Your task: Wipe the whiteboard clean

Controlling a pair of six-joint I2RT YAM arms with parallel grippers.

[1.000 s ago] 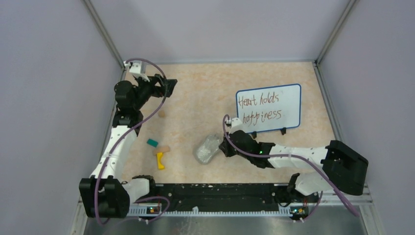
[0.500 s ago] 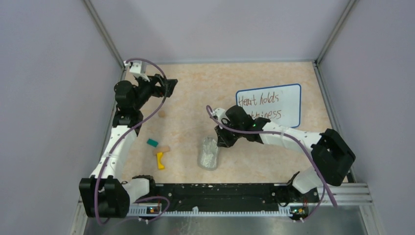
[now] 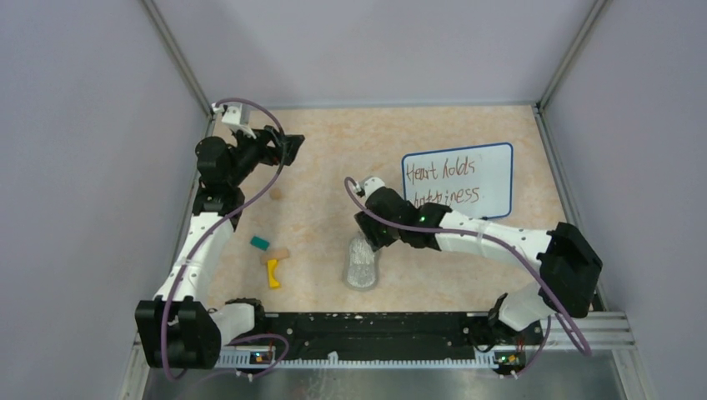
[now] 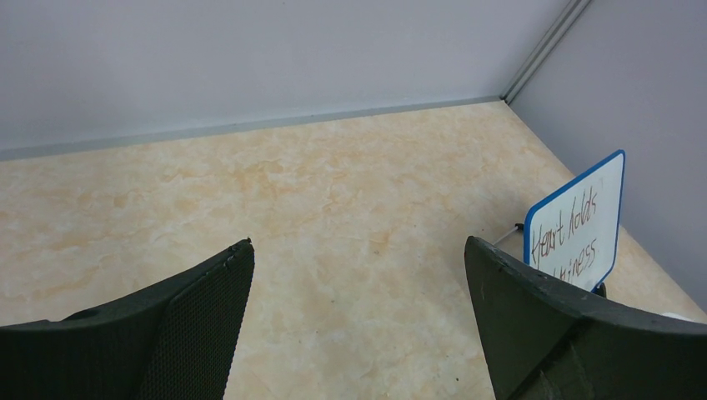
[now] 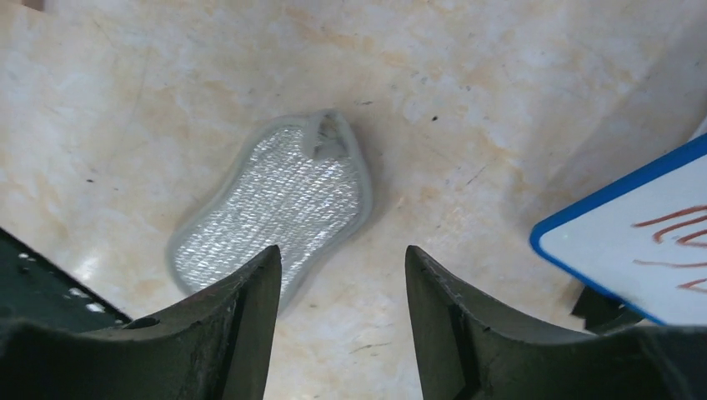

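The whiteboard [image 3: 457, 182] carries handwriting in reddish-brown marker on 2 lines: "Heart holds" above "happiness". In the left wrist view, the lower word is partly cut off.

1. Overhead camera: fixed high above the near edge, looking down and forward over the whole table [image 3: 333, 158], far from everything.
2. Left wrist camera: high at the far left, facing across the table toward the right wall [image 4: 634, 67]. The whiteboard [image 4: 577, 225] sits distant at right.
3. Right wrist camera: close, looking steeply down on the grey pad [image 5: 271, 212], with the whiteboard's corner at right.
4. All three views share the whiteboard.
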